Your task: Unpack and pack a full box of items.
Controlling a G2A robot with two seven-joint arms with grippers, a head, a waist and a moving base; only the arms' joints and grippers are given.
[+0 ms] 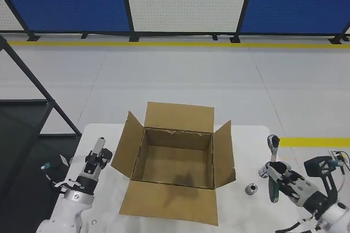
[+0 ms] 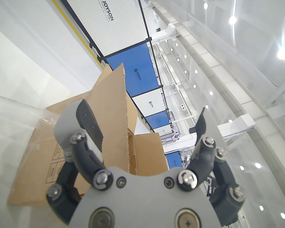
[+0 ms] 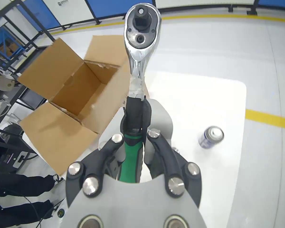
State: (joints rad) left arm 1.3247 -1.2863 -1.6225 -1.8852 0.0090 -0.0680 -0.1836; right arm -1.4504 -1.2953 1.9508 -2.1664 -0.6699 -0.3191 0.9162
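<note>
Grey-padded left gripper (image 2: 144, 115): fingers spread wide, holding nothing, beside the brown cardboard box (image 1: 169, 201), which stands mid-table with its flaps open. Small blue-and-silver can (image 1: 251, 188): upright, just right of the box. Right gripper (image 3: 135, 119): fingers pinching a green-handled chrome ratchet wrench (image 3: 142, 24); the right wrist view shows its square drive.

The box (image 1: 172, 166) gapes upward and can be reached from straight above, its four flaps splayed outward around the mouth. Right of the box, a ratchet wrench (image 3: 142, 29) clamped in the right end effector (image 3: 135, 117) sticks up beside the right flap, and a small can (image 3: 211, 137) stands on the counter (image 1: 248, 143). Left of the box, the left end effector (image 2: 144, 110), fingers spread, sits near the left flap.
</note>
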